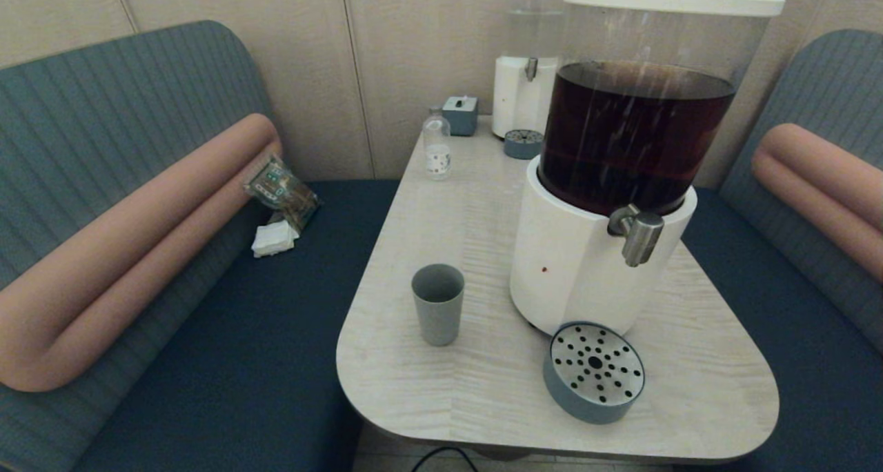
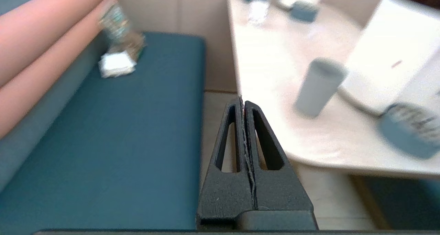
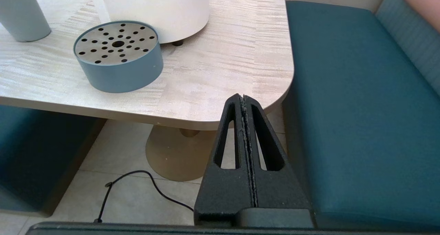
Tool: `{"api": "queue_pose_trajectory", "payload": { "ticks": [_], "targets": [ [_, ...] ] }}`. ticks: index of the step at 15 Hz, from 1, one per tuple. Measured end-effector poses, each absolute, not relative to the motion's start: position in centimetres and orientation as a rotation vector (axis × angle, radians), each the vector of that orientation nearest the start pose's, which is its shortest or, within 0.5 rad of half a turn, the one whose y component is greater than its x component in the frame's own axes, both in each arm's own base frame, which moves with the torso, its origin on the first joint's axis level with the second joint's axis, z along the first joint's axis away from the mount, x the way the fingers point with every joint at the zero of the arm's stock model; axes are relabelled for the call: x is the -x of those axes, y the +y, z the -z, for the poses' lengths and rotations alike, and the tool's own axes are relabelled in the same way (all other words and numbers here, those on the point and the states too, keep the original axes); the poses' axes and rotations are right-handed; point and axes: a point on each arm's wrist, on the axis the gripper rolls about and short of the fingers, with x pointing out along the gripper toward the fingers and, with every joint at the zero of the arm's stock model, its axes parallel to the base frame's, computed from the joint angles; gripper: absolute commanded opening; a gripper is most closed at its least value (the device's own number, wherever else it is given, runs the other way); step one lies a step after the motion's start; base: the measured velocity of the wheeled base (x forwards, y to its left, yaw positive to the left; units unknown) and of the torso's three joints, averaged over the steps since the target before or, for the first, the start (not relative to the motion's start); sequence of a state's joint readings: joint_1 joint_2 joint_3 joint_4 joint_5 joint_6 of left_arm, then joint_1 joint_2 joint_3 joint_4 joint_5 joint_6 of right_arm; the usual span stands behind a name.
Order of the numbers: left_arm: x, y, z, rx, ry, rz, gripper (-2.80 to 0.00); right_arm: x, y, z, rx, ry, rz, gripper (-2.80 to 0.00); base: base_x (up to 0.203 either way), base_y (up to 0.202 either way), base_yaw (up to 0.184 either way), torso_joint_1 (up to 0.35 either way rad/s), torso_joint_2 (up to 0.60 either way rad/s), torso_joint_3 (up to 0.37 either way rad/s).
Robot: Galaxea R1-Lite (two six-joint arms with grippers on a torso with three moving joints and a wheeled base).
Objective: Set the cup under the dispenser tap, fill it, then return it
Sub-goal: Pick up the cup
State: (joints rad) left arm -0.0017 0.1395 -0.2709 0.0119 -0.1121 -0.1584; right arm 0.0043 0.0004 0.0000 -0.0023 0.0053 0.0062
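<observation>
The grey-blue cup [image 1: 438,304] stands upright and empty on the table, left of the dispenser's white base [image 1: 572,265]; it also shows in the left wrist view as cup [image 2: 318,85]. The metal dispenser tap [image 1: 638,234] sticks out above the round perforated drip tray [image 1: 594,372]. My left gripper [image 2: 243,102] is shut and empty, low by the table's near-left edge, well short of the cup. My right gripper [image 3: 243,99] is shut and empty below the table's near-right corner. Neither arm appears in the head view.
A second clear-tank dispenser [image 1: 528,65], a small clear bottle [image 1: 437,144], a grey box [image 1: 460,113] and another drip tray [image 1: 523,143] stand at the table's back. Benches flank the table; a packet and napkins [image 1: 279,203] lie on the left bench. A black cable [image 3: 137,190] runs across the floor.
</observation>
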Motion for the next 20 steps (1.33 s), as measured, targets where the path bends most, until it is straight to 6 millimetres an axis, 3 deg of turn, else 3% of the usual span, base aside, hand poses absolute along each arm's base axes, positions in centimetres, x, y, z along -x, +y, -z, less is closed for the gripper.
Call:
{"api": "queue_pose_trajectory", "payload": {
  "ticks": [3,11,14,20],
  "targets": [
    [1.6,-0.4,-18.0,0.166,-0.082,0.207,-2.80,2.3,0.0,-7.6,-0.006,-0.001,-0.010,-2.80,0.000,0.000,0.000,0.000,0.00,0.000],
    [-6.2,-1.2,-20.6,0.173,0.090,0.551,-2.80,2.3,0.0,-7.6,-0.006,-0.002,-0.010,-2.80,0.000,0.000,0.000,0.000,0.00,0.000],
    [-9.8,-1.4,-20.6,0.158,0.066,0.619,-2.80,2.3,0.0,-7.6,-0.006,-0.001,-0.010,-2.80,0.000,0.000,0.000,0.000,0.00,0.000],
    [-14.3,-1.4,-19.5,0.135,-0.024,0.631,-2.80,2.3,0.0,-7.6,-0.006,-0.001,-0.010,-2.80,0.000,0.000,0.000,0.000,0.00,0.000]
  ]
}}
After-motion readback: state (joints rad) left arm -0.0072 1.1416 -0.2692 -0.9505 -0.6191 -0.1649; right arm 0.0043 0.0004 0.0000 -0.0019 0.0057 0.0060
